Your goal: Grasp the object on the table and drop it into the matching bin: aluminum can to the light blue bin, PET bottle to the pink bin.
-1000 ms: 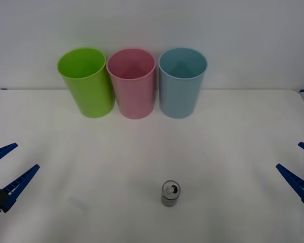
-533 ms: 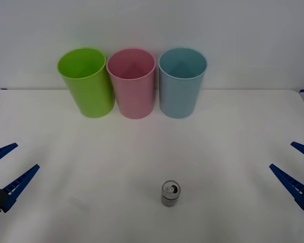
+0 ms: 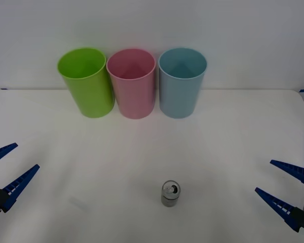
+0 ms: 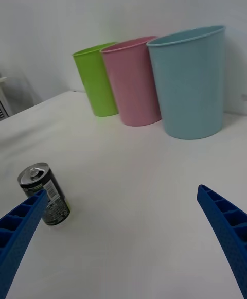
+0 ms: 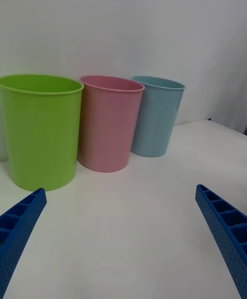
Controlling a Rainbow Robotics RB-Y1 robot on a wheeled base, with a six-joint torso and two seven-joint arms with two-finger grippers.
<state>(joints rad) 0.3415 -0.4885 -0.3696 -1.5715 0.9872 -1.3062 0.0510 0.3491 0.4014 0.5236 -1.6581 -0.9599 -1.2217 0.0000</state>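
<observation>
Front view. We record the aluminum can (image 3: 171, 194) standing upright on the white table (image 3: 223, 147), near the front edge and a little right of centre, its shiny pull-tab top facing up. Three bins stand in a row at the far edge against the wall: the lime green bin (image 3: 86, 81) on the left, the pink bin (image 3: 131, 82) in the middle and the light blue bin (image 3: 181, 82) on the right, neighbouring bins touching or nearly so. Against the frames taken a second and half a second ago, the right tool (image 3: 279, 189) has come inward from the right edge and sits lower, closer to the can though well apart from it; its fingers are spread wide with nothing between them. The left tool (image 3: 9, 167) has not shifted at the left edge, fingers likewise spread and empty. Can and bins lie as before. Both tools are cut off by the frame edges, so we see little beyond the blue fingers.

Right wrist view. The right tool (image 4: 126, 227) is parted wide, one ribbed finger at each lower corner. The can (image 4: 45, 193) stands on the table (image 4: 139, 175) just beside one fingertip, which overlaps its lower part; its label is dark with green, the print too small to read. The light blue bin (image 4: 191, 85), pink bin (image 4: 131, 82) and lime green bin (image 4: 98, 80) stand beyond.

Left wrist view. The left tool (image 5: 121, 219) is open and empty over bare table (image 5: 123, 227). The lime green bin (image 5: 40, 129), pink bin (image 5: 109, 122) and light blue bin (image 5: 156, 115) stand ahead.
</observation>
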